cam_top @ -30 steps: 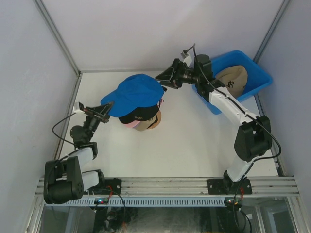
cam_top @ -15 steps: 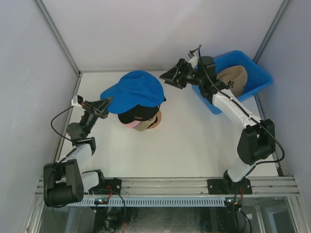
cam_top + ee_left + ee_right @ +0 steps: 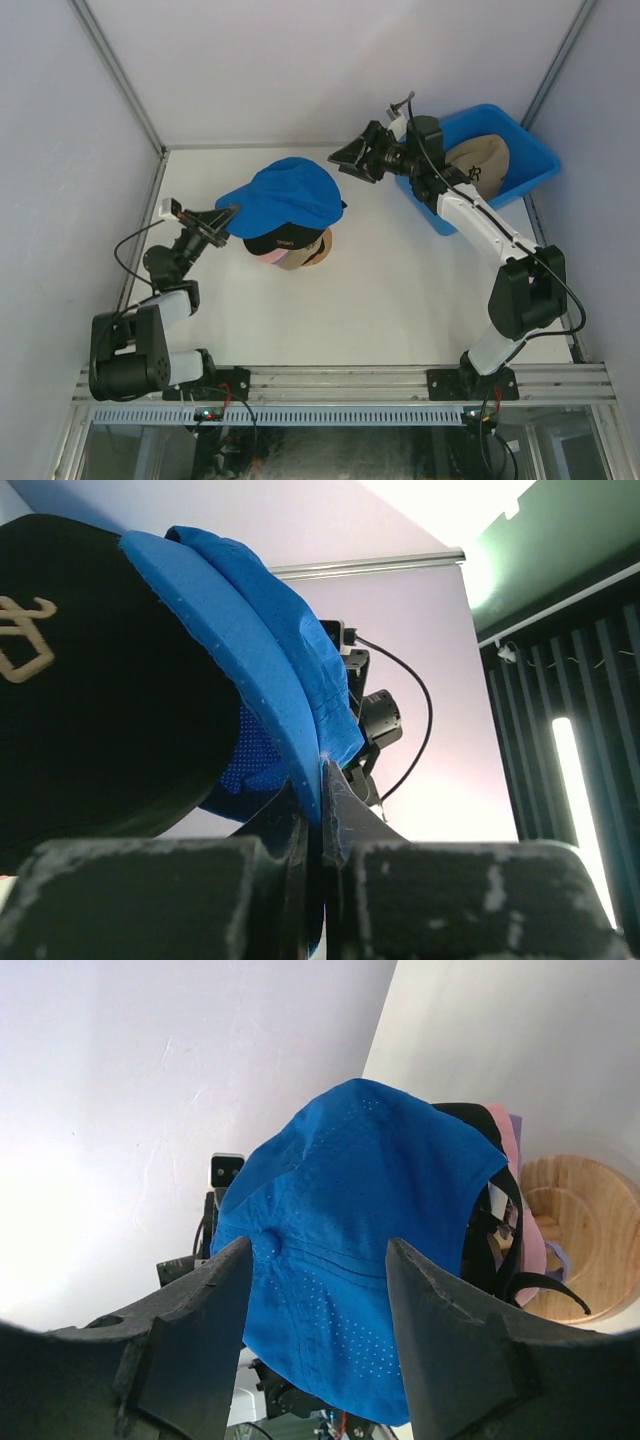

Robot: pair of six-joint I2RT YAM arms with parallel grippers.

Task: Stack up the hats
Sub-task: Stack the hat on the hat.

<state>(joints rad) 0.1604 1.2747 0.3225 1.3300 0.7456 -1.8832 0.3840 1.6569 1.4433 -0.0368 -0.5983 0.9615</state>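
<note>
A: L arm (image 3: 168, 303), pose?
B: Folded low on its own side, elbow close to base, forearm angled up and inward. L gripper (image 3: 229, 212) pinched tight on brim edge of blue cap (image 3: 285, 195), fingers w/ no gap.
A: R arm (image 3: 470, 215)?
B: Stretched far fwd, wrist turned toward the L arm. R gripper (image 3: 347, 163) jaws apart, holding nothing, just beside cap crown.

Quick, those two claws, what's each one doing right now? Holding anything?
Left gripper: closed, pinching the brim of the blue cap.
Right gripper: open, holding nothing.
</note>
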